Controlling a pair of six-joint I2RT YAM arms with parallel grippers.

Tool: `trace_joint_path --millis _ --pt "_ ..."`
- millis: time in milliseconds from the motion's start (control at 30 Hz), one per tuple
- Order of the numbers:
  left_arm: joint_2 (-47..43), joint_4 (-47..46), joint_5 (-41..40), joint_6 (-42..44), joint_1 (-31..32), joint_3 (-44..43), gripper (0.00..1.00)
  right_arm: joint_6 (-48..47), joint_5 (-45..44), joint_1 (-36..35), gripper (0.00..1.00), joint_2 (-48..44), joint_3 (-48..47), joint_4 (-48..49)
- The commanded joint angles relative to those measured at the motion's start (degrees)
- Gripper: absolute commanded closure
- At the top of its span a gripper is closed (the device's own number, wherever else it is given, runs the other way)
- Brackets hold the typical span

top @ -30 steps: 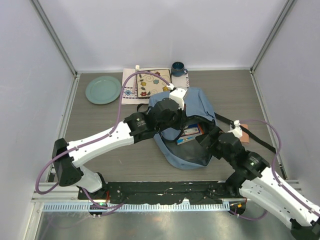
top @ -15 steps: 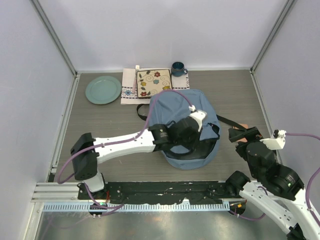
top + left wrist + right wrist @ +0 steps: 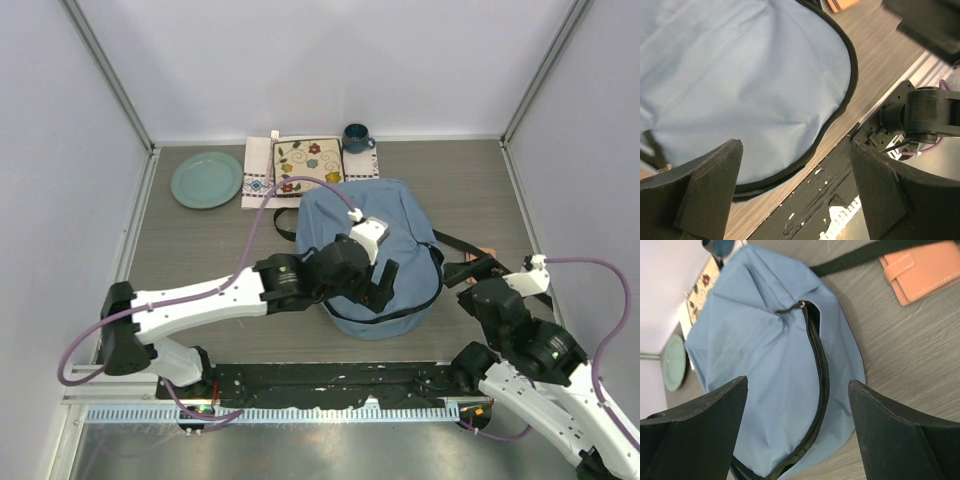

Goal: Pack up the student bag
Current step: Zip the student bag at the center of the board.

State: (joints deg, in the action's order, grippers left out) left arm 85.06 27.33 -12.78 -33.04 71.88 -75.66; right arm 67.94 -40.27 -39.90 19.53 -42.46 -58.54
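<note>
Bag (image 3: 400, 205) edge near front rail (image 3: 300, 378)

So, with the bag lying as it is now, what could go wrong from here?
1. The zipper of the student bag gapes open along the edge; if the bag is lifted, whatever is inside may slip out.
2. The orange wallet lies on the table beside the black strap, outside the bag; it may be left unpacked.
3. The left gripper hangs open over the bag's near rim; its fingers could snag the fabric.
</note>
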Motion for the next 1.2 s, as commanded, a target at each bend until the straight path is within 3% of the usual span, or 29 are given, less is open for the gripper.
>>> trace_joint_path --millis 0,167,200,400,533,667,867,1167 --pt "-7.78 0.62 -9.36 -0.53 -0.16 3.75 0.01 1.05 4.23 0.09 0.14 3.32 2.72 4.92" --pt "-11.75 2.98 -13.94 -3.25 -3.32 9.03 0.0 0.88 7.13 0.09 0.19 8.06 4.84 7.29" --pt "-12.02 3.77 -13.86 -4.92 -3.93 9.56 0.0 0.62 8.01 0.09 0.27 8.5 4.84 7.91" --pt "-13.95 2.03 -13.33 -6.95 -5.87 13.34 0.0 -0.71 14.42 0.09 0.41 11.4 5.28 12.4" --pt "-13.51 2.46 -13.15 -6.87 -6.13 13.35 0.01 -1.93 15.75 0.17 0.43 14.22 4.93 12.75" --pt "-13.25 3.25 -12.98 -6.6 -6.13 13.08 0.0 -4.3 13.91 0.09 0.44 14.05 0.99 9.69" --pt "-13.78 3.25 -13.59 -6.34 -6.22 13.26 0.0 -7.3 5.83 0.09 0.54 10.88 -4.99 -0.14" --pt "-12.63 2.55 -12.63 -6.08 -6.4 12.46 0.0 -5.37 8.71 0.09 0.61 13.43 -0.97 -2.37"
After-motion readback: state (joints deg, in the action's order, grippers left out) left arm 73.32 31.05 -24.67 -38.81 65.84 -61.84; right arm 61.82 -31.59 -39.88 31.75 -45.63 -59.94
